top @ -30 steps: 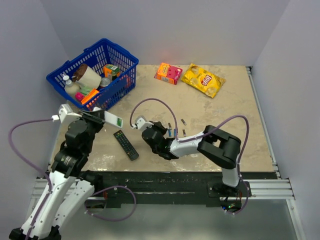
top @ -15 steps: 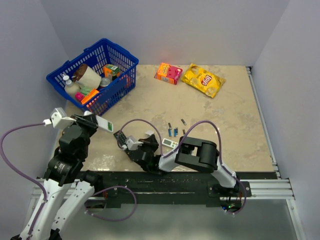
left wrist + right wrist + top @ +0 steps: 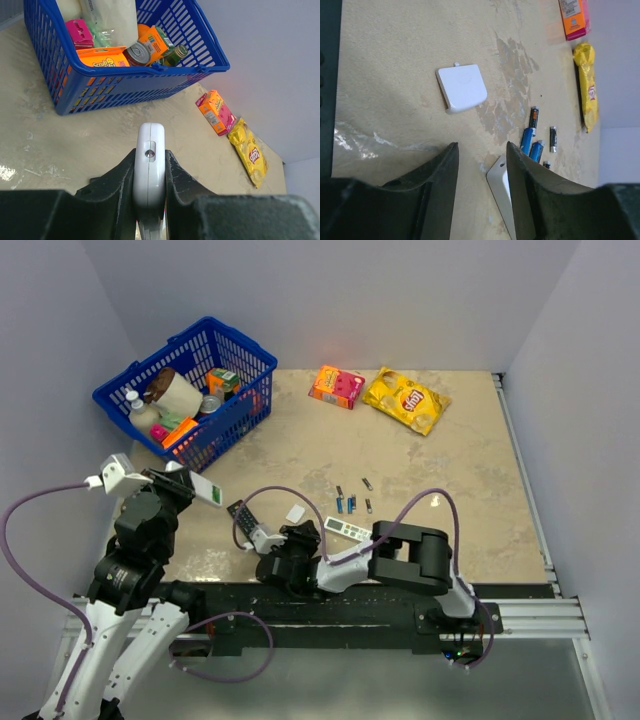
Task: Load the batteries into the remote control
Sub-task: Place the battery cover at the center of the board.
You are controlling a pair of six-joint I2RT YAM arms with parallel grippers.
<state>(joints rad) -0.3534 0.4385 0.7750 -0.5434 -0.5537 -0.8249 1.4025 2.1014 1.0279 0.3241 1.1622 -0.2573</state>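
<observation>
My left gripper (image 3: 188,483) is shut on the white remote control (image 3: 207,489) and holds it above the table's left side. In the left wrist view the remote (image 3: 149,145) stands on edge between the fingers (image 3: 122,175). Several small batteries (image 3: 346,503), blue and dark, lie mid-table; the right wrist view shows them too (image 3: 527,141). A small white battery cover (image 3: 296,513) lies left of them, ahead of my right gripper (image 3: 480,150). My right gripper (image 3: 292,543) is open and empty, pointing mostly sideways near the front edge.
A slim white remote (image 3: 347,529) lies just right of my right gripper (image 3: 499,187). A black remote (image 3: 238,512) lies to its left, partly hidden. A blue basket (image 3: 255,358) of groceries stands back left. An orange box (image 3: 337,387) and a yellow chip bag (image 3: 405,400) lie at the back.
My right arm has folded back toward the near edge, and the white cover and the slim remote are now in plain view. My left gripper has drawn back left with the remote.
</observation>
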